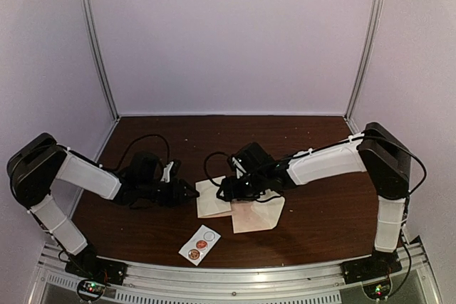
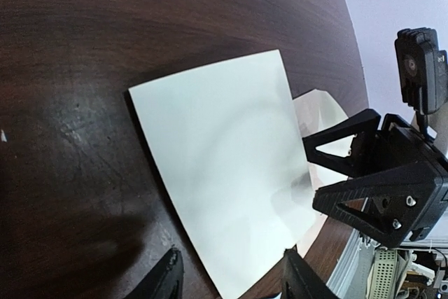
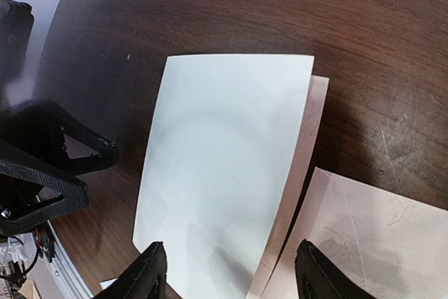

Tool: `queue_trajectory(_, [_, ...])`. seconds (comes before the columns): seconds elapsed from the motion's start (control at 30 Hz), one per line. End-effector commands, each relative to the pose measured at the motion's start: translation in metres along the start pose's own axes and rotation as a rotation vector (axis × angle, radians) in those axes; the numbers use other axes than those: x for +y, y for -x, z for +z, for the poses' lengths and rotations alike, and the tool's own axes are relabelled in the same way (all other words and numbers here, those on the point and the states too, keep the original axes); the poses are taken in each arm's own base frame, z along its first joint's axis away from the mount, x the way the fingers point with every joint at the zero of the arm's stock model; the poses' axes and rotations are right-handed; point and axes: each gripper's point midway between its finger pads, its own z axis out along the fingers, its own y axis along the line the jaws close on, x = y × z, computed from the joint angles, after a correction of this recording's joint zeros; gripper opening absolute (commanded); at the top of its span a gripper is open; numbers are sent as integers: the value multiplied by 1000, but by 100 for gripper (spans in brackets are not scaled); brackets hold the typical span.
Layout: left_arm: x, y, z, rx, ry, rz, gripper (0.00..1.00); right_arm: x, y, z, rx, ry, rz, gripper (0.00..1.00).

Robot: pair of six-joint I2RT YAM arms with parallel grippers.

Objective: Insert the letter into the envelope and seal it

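The letter is a folded cream sheet [image 1: 212, 203] lying flat on the dark wooden table between my two grippers. It lies in the middle of the left wrist view [image 2: 224, 173] and the right wrist view [image 3: 224, 166]. The pinkish-cream envelope [image 1: 258, 214] lies just right of it, partly under the right gripper; it also shows in the right wrist view [image 3: 371, 243]. My left gripper [image 1: 188, 194] is open and empty at the sheet's left edge [image 2: 234, 283]. My right gripper [image 1: 226, 191] is open and empty over the sheet's other side [image 3: 231, 274]. A second pinkish sheet edge [image 3: 308, 145] peeks from under the letter.
A small white sticker strip [image 1: 200, 244] with round stickers lies near the table's front edge. Pale walls enclose the table at the back and sides. A metal rail [image 1: 242, 275] runs along the near edge.
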Motion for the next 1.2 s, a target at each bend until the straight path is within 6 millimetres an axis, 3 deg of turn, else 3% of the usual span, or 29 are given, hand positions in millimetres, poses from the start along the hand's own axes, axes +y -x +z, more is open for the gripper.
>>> queue_trajectory(0.0, [-15,5,5,-14,-65,22,47,0,-1,5,3,55,49,62])
queue_trajectory(0.57, [-18,-6,19,26,-96,13,41,24,6,13,15,276,144,44])
queue_trajectory(0.7, [-23,-5,20,25,-109,21,41,31,10,13,11,318,158,31])
queue_trajectory(0.8, [-27,0,17,5,-112,33,41,34,15,10,-2,331,161,11])
queue_trajectory(0.87, [-31,6,11,-25,-101,52,41,36,20,4,-21,339,153,0])
queue_trajectory(1.03, [-42,34,-19,-152,-13,132,54,52,49,-34,-132,388,93,0])
queue_trajectory(1.17, [-67,62,-57,-278,16,191,65,72,77,-81,-251,421,9,0])
